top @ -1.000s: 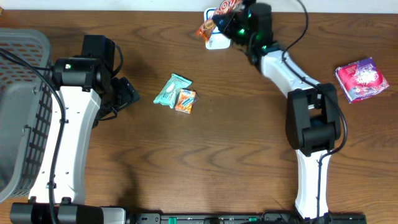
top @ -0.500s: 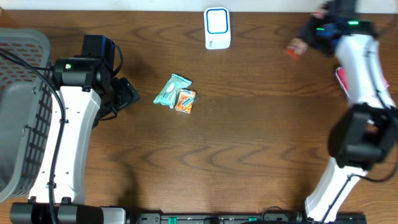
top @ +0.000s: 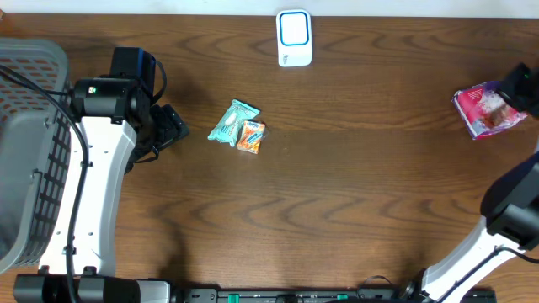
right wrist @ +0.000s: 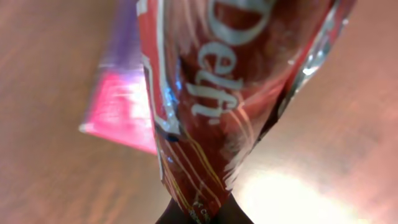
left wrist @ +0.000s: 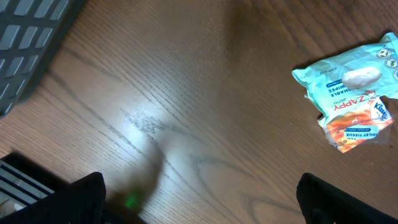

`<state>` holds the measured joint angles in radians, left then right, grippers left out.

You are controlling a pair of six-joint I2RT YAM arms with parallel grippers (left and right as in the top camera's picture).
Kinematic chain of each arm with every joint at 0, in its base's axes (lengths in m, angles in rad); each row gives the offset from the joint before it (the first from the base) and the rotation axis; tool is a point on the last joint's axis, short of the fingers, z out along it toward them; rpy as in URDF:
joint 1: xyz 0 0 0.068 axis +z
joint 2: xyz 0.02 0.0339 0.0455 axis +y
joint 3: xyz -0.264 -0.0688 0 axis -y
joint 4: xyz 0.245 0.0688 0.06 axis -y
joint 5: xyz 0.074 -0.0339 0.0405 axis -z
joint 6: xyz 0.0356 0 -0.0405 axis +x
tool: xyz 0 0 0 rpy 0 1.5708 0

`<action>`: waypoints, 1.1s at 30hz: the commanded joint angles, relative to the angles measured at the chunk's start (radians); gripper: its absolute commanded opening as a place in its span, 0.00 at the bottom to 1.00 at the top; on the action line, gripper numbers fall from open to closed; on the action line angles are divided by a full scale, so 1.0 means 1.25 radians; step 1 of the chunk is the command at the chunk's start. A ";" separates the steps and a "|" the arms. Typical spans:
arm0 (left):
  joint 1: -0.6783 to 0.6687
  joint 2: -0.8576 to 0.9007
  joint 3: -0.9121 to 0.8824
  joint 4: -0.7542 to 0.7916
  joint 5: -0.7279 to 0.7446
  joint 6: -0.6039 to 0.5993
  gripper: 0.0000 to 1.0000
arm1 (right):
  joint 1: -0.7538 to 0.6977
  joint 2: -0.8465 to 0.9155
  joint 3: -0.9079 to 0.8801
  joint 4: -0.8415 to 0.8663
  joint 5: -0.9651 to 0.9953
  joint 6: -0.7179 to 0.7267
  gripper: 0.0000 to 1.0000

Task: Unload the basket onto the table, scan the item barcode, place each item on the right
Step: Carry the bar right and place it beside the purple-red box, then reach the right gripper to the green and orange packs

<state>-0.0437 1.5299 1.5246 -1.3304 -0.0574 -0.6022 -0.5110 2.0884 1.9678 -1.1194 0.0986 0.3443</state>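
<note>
Grip on the item is confirmed: the right gripper [right wrist: 198, 216] has its jaws closed tight on one crumpled end of the red Delfi wrapper [right wrist: 230, 93], which fills most of the right wrist view and stands away from the fingers toward the camera; behind the wrapper in that view lies a pink-purple packet [right wrist: 121, 93] on the wood; overhead, the right gripper [top: 520, 84] sits at the far right edge of the table [top: 354, 185], directly over that pink-purple packet [top: 484, 109], and whether the wrapper touches the packet cannot be told; the scanner [top: 294, 38], a white unit with a blue-edged face, stands at the far edge of the table near its middle, well apart from the held wrapper; the left gripper [left wrist: 205, 193] has its jaws spread wide, one dark fingertip at each lower corner of the left wrist view, with only bare wood between them and nothing gripped or touched; overhead, the left gripper [top: 173, 126] points toward a teal wipes packet [top: 232, 120] and an orange tissue packet [top: 251, 135], which lie touching one another near the table's middle, apart from the open jaws; a grey basket [top: 25, 151] stands at the left edge, beside the left arm
</note>
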 commanded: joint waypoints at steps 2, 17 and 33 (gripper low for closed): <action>0.001 0.000 -0.003 -0.003 -0.005 0.002 0.98 | -0.068 0.018 -0.002 -0.022 0.033 0.020 0.01; 0.001 0.000 -0.003 -0.003 -0.005 0.002 0.98 | -0.108 0.028 -0.176 0.092 -0.138 0.033 0.40; 0.001 0.000 -0.003 -0.003 -0.005 0.002 0.98 | -0.042 -0.080 -0.056 -0.008 -0.636 0.025 0.55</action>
<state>-0.0437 1.5299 1.5246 -1.3304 -0.0578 -0.6022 -0.6312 2.0693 1.8671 -1.1271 -0.4152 0.3920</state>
